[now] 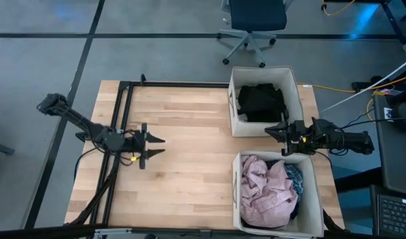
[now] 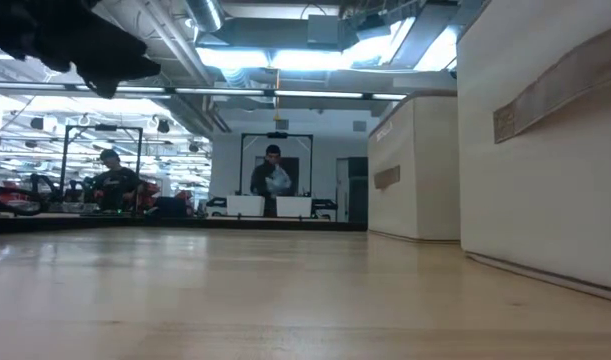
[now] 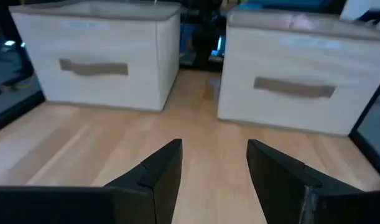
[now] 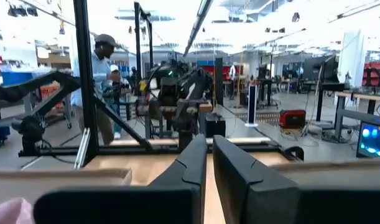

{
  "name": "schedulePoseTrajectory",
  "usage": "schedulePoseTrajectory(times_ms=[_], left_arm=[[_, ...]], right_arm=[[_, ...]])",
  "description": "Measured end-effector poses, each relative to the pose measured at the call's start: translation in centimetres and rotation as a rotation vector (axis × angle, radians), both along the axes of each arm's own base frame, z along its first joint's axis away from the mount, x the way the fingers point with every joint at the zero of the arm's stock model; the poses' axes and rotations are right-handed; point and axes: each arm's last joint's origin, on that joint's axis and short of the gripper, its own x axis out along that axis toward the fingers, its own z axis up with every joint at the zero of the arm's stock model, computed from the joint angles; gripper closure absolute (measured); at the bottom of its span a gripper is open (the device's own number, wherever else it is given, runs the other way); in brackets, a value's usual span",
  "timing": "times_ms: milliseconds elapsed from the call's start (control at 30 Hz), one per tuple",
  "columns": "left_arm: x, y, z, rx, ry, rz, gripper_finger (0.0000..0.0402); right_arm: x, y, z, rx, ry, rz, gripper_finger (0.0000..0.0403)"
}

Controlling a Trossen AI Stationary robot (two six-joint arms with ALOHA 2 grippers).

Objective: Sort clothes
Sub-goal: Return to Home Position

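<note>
- The clothes all seem to be off the table (image 1: 189,166): black garments (image 1: 259,103) are heaped in the far bin (image 1: 233,106), and a pink shirt (image 1: 262,189) lies crumpled on top in the near bin (image 1: 236,192), with a blue plaid piece (image 1: 294,178) peeking out along one side
- The left gripper (image 1: 156,146) hovers over bare wood well apart from both bins, jaws partly open with nothing between them
- The right gripper (image 1: 269,131) hangs over the gap between the two bins, its fingers drawn almost together and holding nothing
- To my eye the sorting looks finished, and all that's left is for the arms to go to rest
- If a piece did need moving, this is light, floppy cloth that would sag and trail from a pinch and could catch on a bin rim
- I'd take a raised fold near the middle of the heap, the pink shirt's top wrinkle being the easy spot, and lift well clear before carrying
- The black pile sits lower in its bin, so a fold there looks harder to pick out
</note>
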Motion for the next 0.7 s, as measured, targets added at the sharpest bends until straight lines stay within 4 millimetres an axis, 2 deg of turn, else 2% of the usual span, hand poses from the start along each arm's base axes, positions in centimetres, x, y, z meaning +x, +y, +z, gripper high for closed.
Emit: schedulePoseTrajectory(times_ms=[133,367,567,700], left_arm=[[-0.4,2.0,-0.5,-0.011,-0.057,-0.016,0.0229],[-0.9,4.9,-1.0,0.093,-0.081,0.056,0.0229],[-2.6,6.5,-3.1,0.107,-0.141,0.168,0.0229],[-3.5,6.9,-3.5,0.084,-0.233,0.204,0.0229]], right_arm=[[0.1,0.0,-0.2,-0.001,0.021,0.0,0.0371],[0.1,0.0,-0.5,-0.001,0.053,0.0,0.0371],[0.1,0.0,-0.5,-0.001,0.059,0.0,0.0371],[0.2,0.0,-0.6,-0.001,0.063,0.0,0.0371]])
